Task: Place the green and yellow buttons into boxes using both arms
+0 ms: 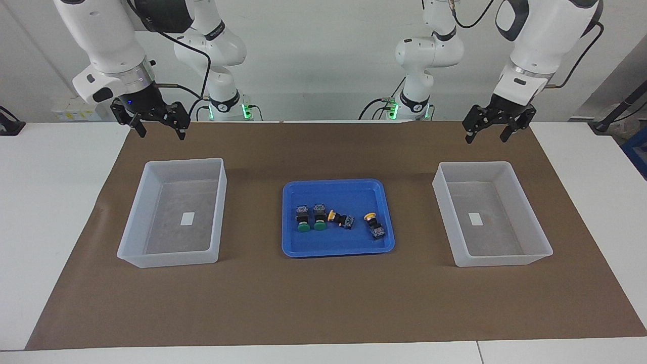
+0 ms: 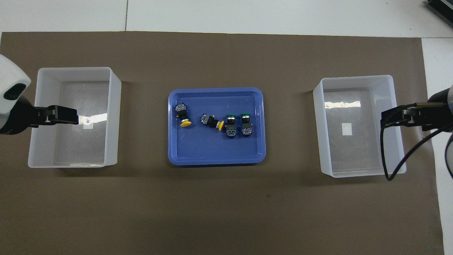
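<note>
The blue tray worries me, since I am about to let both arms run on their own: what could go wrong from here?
The two green buttons lie side by side in the blue tray, and a yellow button lies close beside them, so open fingers may knock a neighbour. All four buttons lie tipped on their sides and could roll or slip when pinched. The left gripper and right gripper would both head for this one small tray and might crowd each other.

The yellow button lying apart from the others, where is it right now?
The lone yellow button lies in the blue tray mid-table, toward the left arm's end, apart from the other yellow button.
</note>
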`<state>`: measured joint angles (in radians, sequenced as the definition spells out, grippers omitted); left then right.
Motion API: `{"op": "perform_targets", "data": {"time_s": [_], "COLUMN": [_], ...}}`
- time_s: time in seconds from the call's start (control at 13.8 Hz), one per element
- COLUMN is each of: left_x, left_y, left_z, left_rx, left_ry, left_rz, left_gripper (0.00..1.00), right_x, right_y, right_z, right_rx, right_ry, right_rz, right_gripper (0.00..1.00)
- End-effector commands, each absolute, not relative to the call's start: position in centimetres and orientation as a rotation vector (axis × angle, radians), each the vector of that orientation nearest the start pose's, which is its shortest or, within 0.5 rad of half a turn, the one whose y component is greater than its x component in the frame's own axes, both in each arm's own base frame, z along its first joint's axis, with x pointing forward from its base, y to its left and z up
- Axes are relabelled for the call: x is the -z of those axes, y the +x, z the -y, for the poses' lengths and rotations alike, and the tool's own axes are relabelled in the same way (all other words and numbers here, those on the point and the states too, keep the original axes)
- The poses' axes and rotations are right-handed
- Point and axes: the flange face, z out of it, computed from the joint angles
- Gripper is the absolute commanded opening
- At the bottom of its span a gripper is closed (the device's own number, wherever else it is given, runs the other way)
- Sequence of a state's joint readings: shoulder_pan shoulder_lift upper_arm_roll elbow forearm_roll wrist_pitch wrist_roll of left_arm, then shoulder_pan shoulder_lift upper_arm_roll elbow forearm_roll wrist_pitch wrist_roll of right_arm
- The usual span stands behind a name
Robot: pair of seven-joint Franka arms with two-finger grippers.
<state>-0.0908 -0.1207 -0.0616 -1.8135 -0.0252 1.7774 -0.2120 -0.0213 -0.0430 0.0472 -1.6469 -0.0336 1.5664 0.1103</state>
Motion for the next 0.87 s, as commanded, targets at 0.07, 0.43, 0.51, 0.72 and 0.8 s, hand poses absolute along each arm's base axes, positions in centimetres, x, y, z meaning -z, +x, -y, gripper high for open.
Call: {"op": "perform_targets", "data": {"time_s": [0.07, 0.43, 0.51, 0.72, 0.8], "left_x": [-56.0, -47.8, -46.9, -45.0, -43.8], "left_y": [51.9, 53.3, 53.6, 53.3, 53.5], "left_z": [14.3, 24.7, 25.3, 25.3, 25.4], "left_rx": [0.186, 0.142, 0.151, 0.154, 0.175], "left_ry": [-3.175, -3.136, -3.133, -3.128, -3.139], "left_rz": [0.337, 0.756, 0.802, 0.833, 0.832], "left_gripper": [1.00, 1.00, 1.00, 1.00, 1.00], "right_x": [-60.9, -59.2, -58.7, -55.8, -54.8], "right_y": [54.0, 53.9, 53.8, 52.7, 52.7], "right_z": [-1.1, -4.2, -4.8, -8.5, -10.2], "right_rx": [0.009, 0.108, 0.111, 0.147, 0.158], "right_ry": [-3.164, -3.155, -3.153, -3.138, -3.134], "right_rz": [-0.120, -0.147, -0.138, -0.183, -0.145], "right_gripper": [1.00, 1.00, 1.00, 1.00, 1.00]}}
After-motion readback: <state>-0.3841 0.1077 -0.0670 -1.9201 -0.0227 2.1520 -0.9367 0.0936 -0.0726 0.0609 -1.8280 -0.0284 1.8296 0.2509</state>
